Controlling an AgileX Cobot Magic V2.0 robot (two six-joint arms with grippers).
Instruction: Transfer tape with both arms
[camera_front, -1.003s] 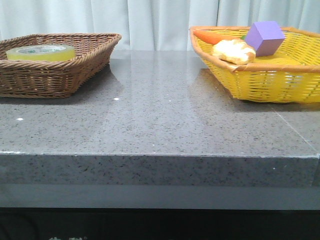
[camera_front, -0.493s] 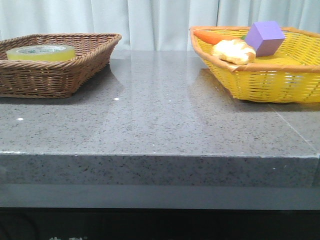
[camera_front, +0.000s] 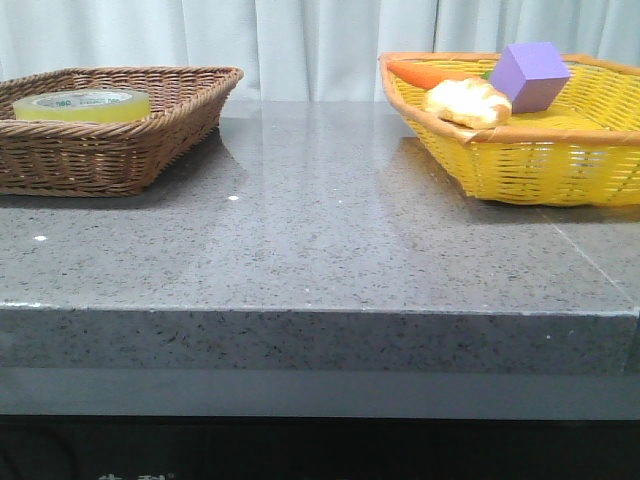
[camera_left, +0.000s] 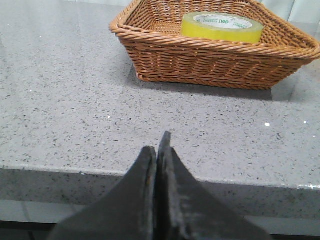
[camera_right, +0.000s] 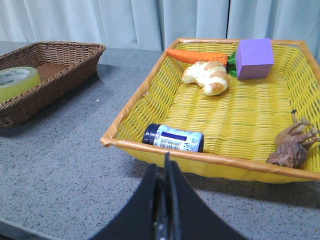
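Note:
The tape (camera_front: 82, 104), a wide yellow roll with a white core printed in green, lies flat in the brown wicker basket (camera_front: 120, 150) at the table's left. The same tape (camera_left: 222, 26) shows in the left wrist view, and the tape (camera_right: 17, 81) shows at the edge of the right wrist view. My left gripper (camera_left: 157, 147) is shut with nothing in it, over the table's front edge, well short of that basket. My right gripper (camera_right: 165, 167) is shut too and holds nothing, just in front of the yellow basket (camera_right: 210, 159). Neither gripper shows in the front view.
The yellow basket (camera_front: 540, 165) at the right holds a purple cube (camera_front: 529, 75), a carrot (camera_front: 428, 72) and a bread piece (camera_front: 467, 102). In the right wrist view the basket also holds a dark can (camera_right: 173, 137) and a brown toy crab (camera_right: 292, 145). A grey stone table (camera_front: 320, 240) lies between the baskets.

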